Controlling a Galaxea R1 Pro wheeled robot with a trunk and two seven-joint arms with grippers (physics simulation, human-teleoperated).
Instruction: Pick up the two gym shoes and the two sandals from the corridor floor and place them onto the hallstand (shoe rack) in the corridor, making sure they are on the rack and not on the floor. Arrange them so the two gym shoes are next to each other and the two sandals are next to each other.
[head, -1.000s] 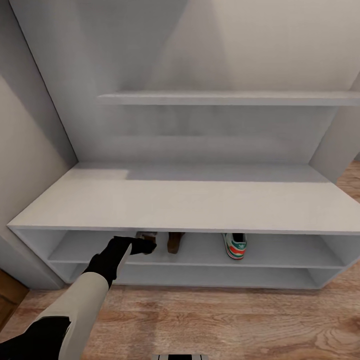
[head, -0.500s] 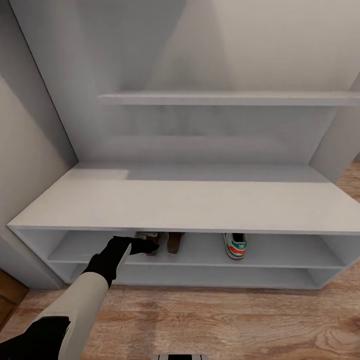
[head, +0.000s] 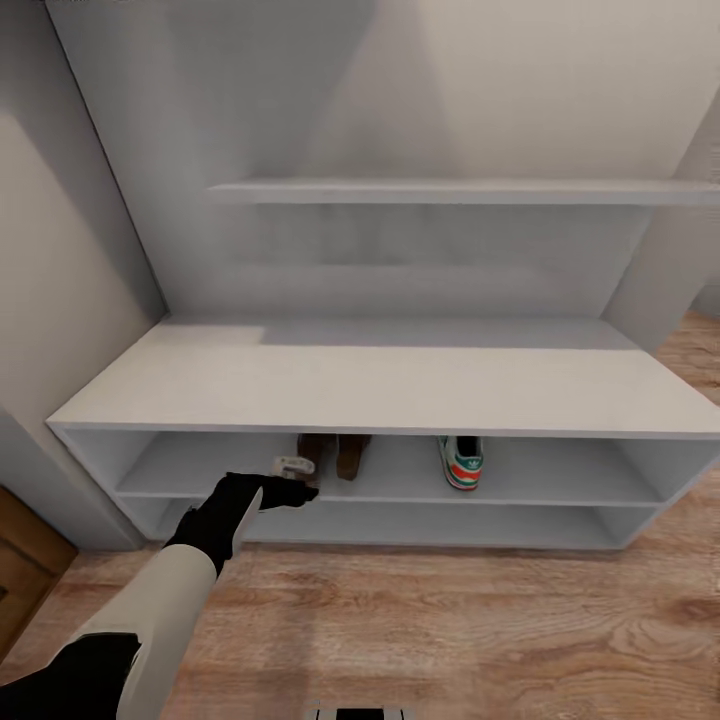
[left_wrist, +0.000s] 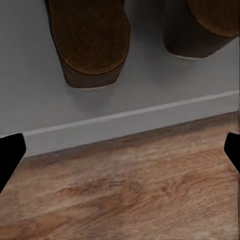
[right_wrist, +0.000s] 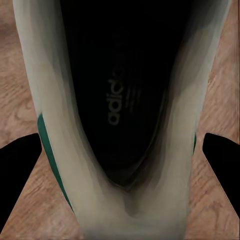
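Left gripper (head: 297, 480) open, empty, before rack (head: 380, 375); sandals (head: 334, 455) shelved; right fingers (right_wrist: 20, 165) straddle sneaker (right_wrist: 120, 115).

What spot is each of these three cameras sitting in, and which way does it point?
Head: high on the robot, facing forward and down at the hallstand; the left arm shows.
Left wrist: near the left tool, facing the sandals on a shelf; fingertips show.
Right wrist: near the right tool, facing into a gym shoe over the floor; fingertips show.
Shared: head and left wrist both see the sandals.
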